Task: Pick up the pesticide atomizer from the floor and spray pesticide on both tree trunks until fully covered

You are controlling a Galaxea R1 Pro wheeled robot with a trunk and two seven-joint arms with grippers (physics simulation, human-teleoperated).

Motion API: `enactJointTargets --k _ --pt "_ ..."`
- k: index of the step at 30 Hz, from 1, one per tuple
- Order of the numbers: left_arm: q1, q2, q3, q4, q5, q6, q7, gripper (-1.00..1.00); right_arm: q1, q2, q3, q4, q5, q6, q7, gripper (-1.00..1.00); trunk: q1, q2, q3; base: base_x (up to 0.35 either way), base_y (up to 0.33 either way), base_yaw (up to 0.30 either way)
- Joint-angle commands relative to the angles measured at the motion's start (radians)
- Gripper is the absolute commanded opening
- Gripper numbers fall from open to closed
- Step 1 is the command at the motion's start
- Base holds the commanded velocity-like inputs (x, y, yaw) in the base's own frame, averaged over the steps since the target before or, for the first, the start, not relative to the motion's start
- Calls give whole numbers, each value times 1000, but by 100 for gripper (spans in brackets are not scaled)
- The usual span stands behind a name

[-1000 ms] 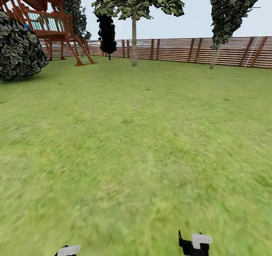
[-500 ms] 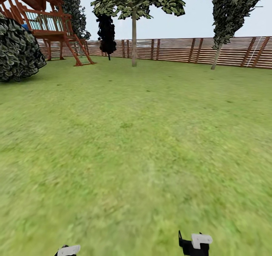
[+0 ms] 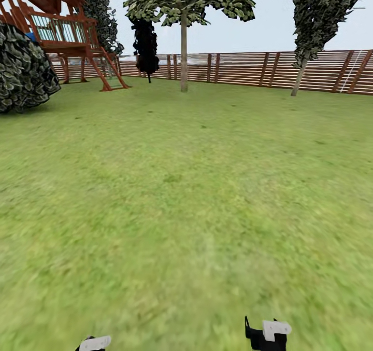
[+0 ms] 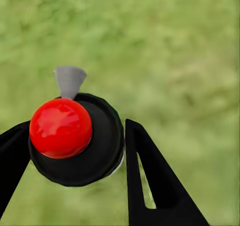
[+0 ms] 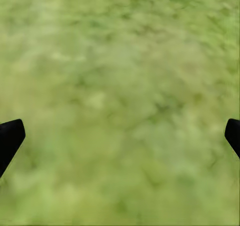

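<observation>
You're out in a backyard garden here. There's a big grass lawn [image 3: 197, 195] running up to a red-brown slatted wooden fence [image 3: 248, 70], a few trees [image 3: 184, 9] standing near it, a round leafy bush [image 3: 23, 73] off to your left, and a wooden kids' play tower [image 3: 57, 24] with a ladder in the far corner under open sky.

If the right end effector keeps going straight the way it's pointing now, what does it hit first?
Most likely the grass lawn. In the right wrist view nothing lies between the open fingertips and the lawn ahead of them, though how far off it is cannot be judged.
</observation>
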State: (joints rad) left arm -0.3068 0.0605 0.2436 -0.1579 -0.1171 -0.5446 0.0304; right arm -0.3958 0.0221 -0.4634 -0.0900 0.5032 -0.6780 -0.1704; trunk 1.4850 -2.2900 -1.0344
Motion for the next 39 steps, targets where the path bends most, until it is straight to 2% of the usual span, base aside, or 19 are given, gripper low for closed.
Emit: enactJointTargets --k 1,39 --pt "0 -1 0 0 0 0 0 -100 0 0 0 0 0 0 0 100 0 0 0 338 0 0" --pt "0 -1 0 0 0 0 0 -100 0 -1 -1 -1 0 0 0 100 0 0 7 338 0 0"
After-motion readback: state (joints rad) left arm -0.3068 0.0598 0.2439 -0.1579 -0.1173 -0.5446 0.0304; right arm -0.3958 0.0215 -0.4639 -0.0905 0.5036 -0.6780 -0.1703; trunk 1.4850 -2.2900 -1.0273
